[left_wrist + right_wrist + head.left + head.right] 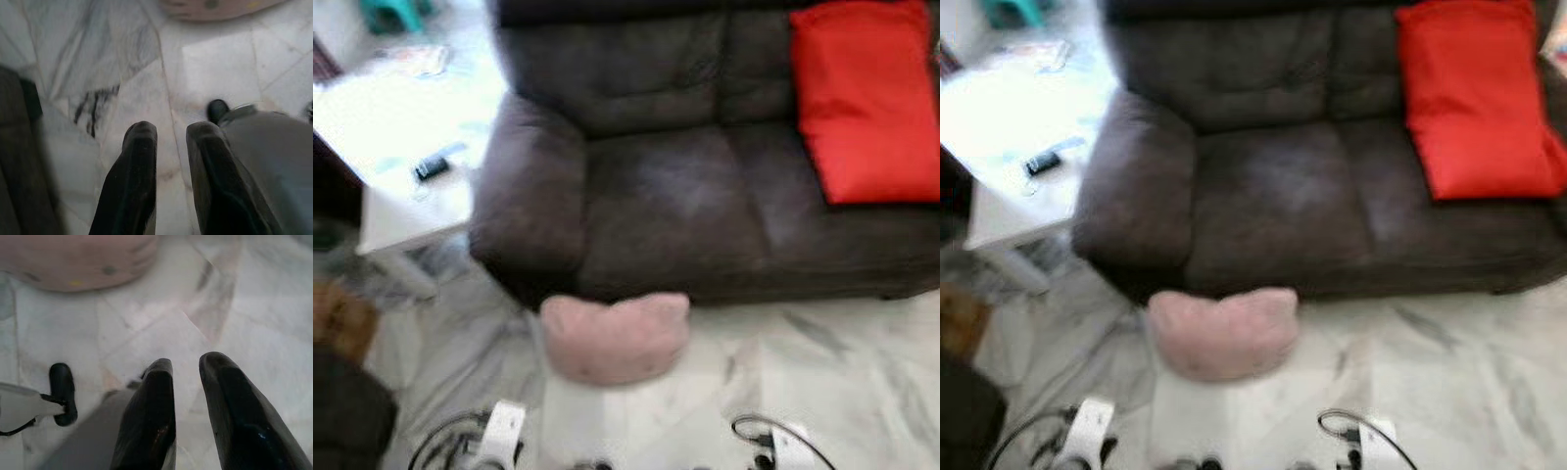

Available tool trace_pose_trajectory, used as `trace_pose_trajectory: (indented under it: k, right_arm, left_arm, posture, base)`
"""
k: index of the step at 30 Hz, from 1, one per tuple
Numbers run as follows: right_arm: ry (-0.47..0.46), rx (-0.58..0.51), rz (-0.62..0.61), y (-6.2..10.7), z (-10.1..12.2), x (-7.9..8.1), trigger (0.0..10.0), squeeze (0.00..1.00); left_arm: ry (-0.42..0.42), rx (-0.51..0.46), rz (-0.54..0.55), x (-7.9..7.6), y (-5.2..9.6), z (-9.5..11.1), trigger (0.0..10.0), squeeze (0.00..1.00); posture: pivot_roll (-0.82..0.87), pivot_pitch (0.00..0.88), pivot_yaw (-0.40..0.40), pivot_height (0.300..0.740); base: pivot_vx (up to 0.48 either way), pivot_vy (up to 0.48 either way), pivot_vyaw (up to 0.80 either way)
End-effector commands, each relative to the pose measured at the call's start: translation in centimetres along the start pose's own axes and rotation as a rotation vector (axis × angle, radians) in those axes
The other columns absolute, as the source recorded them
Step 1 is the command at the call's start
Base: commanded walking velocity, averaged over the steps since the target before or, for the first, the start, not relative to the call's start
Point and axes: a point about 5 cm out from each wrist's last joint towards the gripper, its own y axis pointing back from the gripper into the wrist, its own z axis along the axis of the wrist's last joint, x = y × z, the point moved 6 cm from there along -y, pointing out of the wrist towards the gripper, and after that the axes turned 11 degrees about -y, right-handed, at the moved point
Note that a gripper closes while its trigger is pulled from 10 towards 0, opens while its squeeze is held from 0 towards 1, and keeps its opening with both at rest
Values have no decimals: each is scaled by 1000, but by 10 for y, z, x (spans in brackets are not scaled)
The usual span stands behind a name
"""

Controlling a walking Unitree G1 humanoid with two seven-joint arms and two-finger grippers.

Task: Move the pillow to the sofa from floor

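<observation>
White marble floor (842, 382) runs up to the front edge of a dark brown leather sofa (666, 196), and the soft pink pillow (615, 337) lies on it touching the sofa's base below the left seat cushion, its long axis along that edge. It sits ahead of both grippers and between them, about equally near each. Both arms hang low, the left gripper (171, 139) and right gripper (188, 369) aimed at bare floor short of the pillow, fingers slightly parted and holding nothing; a red cushion (867, 98) rests at the sofa's right end.
</observation>
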Motion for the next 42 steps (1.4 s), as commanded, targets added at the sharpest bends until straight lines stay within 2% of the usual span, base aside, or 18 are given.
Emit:
trace_pose_trajectory:
  k: [1,6,17,21,25,29,33,42]
  right_arm:
    - [-1,35,5,2,-12,6,10000,0]
    - [-22,27,-1,1,-9,8,10000,0]
    - [-33,23,-34,4,-11,-11,10000,0]
    - [-37,25,-50,6,-12,-24,10000,0]
    - [-51,37,-59,7,-14,-28,10000,0]
    - [-23,39,-57,7,-13,-29,10000,0]
    - [-24,45,-56,6,-13,-26,10000,0]
    - [-33,40,-27,0,-12,7,10000,0]
  left_arm:
    - [-8,46,-7,-1,4,-18,10000,0]
    - [-6,39,-7,-2,4,-16,10000,0]
    - [14,40,-19,-4,4,-16,10000,0]
    - [22,39,-19,-4,4,-15,10000,0]
    - [24,39,-20,-5,4,-15,10000,0]
    - [21,41,-18,-4,4,-15,10000,0]
    - [20,41,-16,-3,4,-15,10000,0]
    - [28,30,-9,-2,3,-13,10000,0]
  posture:
    - [-81,180,28,740]
    - [-81,177,27,740]
    - [-83,167,27,740]
    - [-82,172,26,740]
    - [-81,176,25,740]
    - [-80,178,26,740]
    - [-78,180,27,740]
    - [-76,182,26,740]
  base:
    - [0,0,800]
    - [0,0,444]
    - [0,0,0]
    - [0,70,0]
    - [0,381,-394]
    - [0,208,-392]
    - [0,0,0]
    - [0,0,0]
